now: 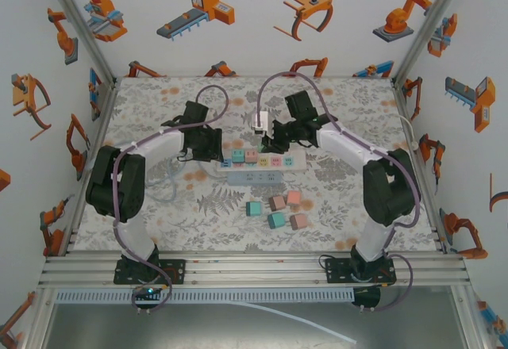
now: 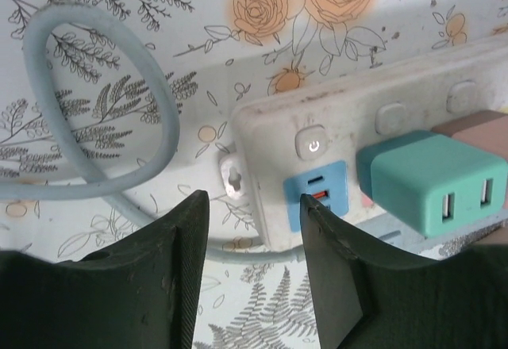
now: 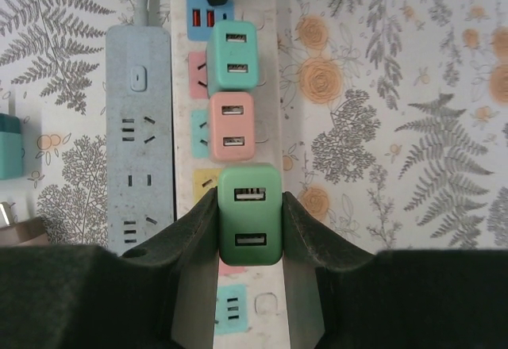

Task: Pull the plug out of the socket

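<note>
On the table's (image 1: 198, 234) middle, the right hand (image 3: 250, 197) pinches the green plug (image 3: 250, 220) sitting over the white power strip (image 3: 267, 71); the left hand (image 2: 252, 206) hangs spread at that strip's switch end.

At the centre of the surface (image 1: 143, 222) I see a white power strip (image 1: 298, 161) beside a blue power strip (image 1: 254, 178). Five loose adapters (image 1: 277, 220) lie toward its near edge.

Two power strips (image 3: 139, 127), two plugs (image 3: 231, 127) on one, five loose plugs (image 1: 278, 203)
</note>
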You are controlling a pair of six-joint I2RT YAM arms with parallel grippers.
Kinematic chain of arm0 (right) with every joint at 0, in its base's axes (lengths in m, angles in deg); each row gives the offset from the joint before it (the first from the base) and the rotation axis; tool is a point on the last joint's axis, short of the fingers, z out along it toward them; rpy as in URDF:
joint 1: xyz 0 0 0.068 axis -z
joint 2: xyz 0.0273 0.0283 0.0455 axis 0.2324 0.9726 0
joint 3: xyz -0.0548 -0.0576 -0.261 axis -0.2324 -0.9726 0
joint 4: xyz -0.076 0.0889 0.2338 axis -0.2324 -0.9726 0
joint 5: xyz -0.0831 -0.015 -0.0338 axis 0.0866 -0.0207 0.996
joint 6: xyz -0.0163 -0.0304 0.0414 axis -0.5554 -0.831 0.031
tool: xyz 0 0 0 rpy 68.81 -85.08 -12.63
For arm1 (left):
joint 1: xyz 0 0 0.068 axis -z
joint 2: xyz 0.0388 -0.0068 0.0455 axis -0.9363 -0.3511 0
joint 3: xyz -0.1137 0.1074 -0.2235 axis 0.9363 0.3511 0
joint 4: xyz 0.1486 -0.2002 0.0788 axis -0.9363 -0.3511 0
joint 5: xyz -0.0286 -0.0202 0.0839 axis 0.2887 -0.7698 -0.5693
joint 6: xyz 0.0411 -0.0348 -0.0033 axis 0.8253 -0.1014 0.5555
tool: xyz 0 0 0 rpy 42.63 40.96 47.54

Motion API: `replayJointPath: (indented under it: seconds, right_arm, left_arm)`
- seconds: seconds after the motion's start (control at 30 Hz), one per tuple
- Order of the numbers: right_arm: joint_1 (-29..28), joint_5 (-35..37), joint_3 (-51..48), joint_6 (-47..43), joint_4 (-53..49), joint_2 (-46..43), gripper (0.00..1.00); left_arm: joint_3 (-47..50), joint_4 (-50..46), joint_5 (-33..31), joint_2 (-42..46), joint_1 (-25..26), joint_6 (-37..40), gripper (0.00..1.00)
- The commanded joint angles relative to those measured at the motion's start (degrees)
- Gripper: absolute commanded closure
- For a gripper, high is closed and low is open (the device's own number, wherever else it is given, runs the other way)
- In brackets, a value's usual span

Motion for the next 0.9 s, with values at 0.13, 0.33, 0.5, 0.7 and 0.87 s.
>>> replayJointPath:
  seconds: [0.13, 0.33, 0.5, 0.7, 0.87]
  right_arm:
    - [-0.1, 6.2, -0.5, 20.1, 0.7, -10.5, 0.89]
    - [0.3, 13.5, -2.1, 44.1, -2.9, -19.4, 0.94]
    - [2.5, 17.5, -8.9, 62.4, -3.6, -28.9, 0.94]
    - [10.3, 14.3, -19.4, 77.5, -3.6, -39.2, 0.92]
    - [20.0, 9.3, -29.2, 86.8, -2.3, -46.1, 0.91]
  left_arm:
    - [-2.0, -1.8, 2.6, 12.4, 0.0, 1.9, 0.50]
    - [2.3, -0.1, 5.3, 24.8, 0.5, 4.3, 0.48]
    - [6.8, 2.8, 10.8, 35.5, 2.7, 10.5, 0.45]
    - [13.4, 10.2, 22.5, 44.3, 6.7, 19.9, 0.37]
    - [14.6, 11.7, 27.9, 46.6, 9.5, 24.7, 0.29]
